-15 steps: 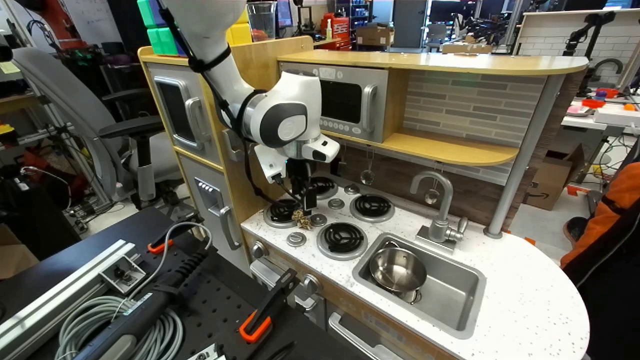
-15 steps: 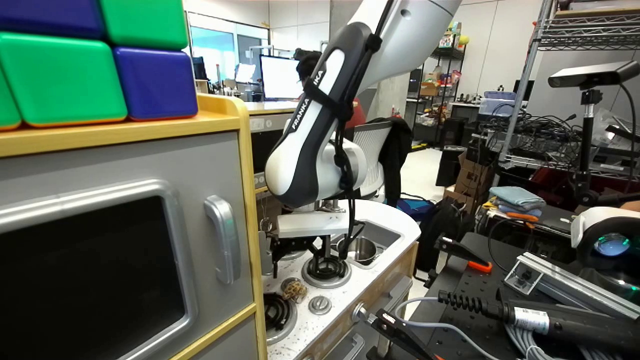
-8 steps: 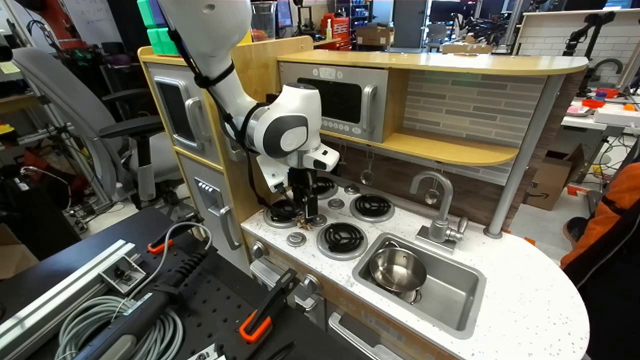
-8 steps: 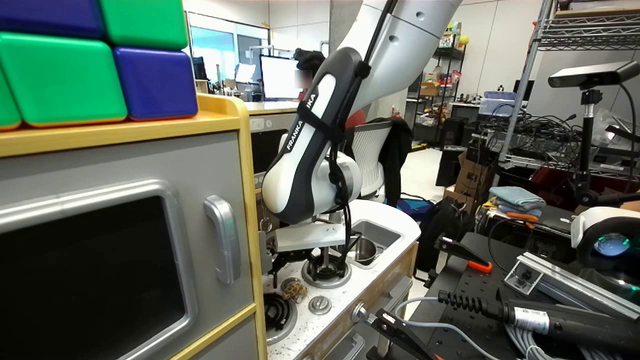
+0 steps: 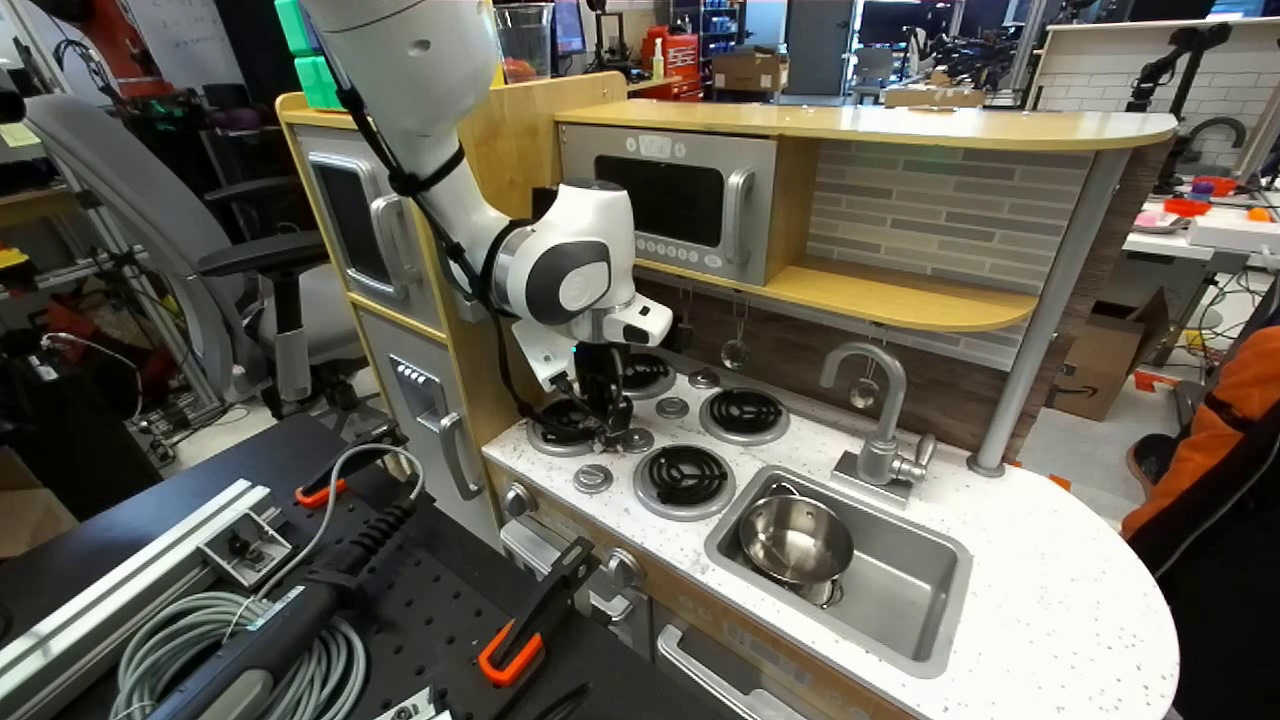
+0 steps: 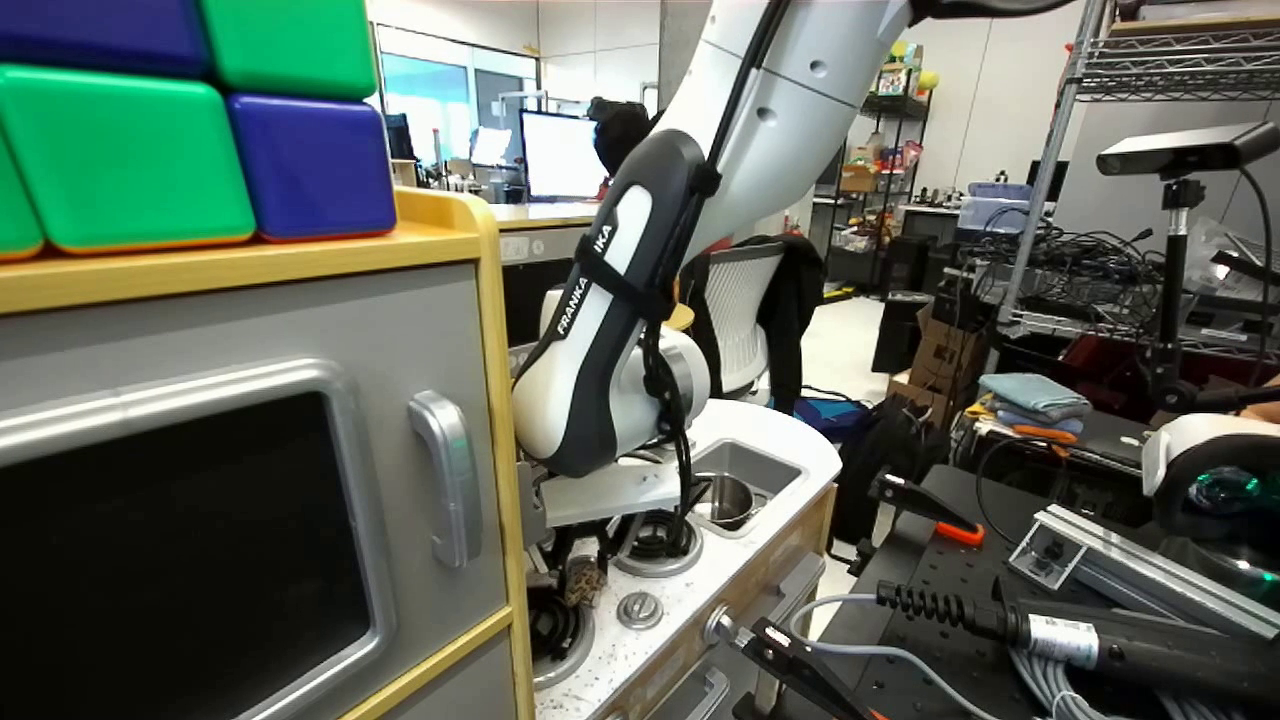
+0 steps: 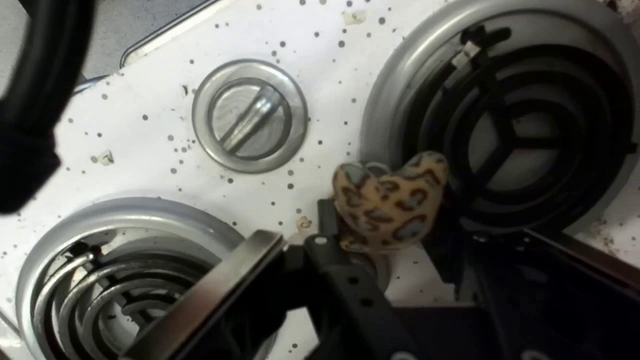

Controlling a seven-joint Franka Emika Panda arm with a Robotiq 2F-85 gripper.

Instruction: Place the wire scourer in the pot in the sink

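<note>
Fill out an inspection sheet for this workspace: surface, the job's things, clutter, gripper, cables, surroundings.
Surface: white speckled worktop with coil burners and knobs.
Job's things: leopard-patterned piece, presumably the named scourer, though no wire shows; pot in the sink.
Clutter: black-and-orange clamps and a metal profile on the black bench.
Gripper: fingers on either side of the leopard-patterned piece; whether clamped, cannot tell.
Cables: black cable strapped along the robot arm; grey cable coiled on the bench.
Surroundings: grey office chair; green and blue blocks.
</note>
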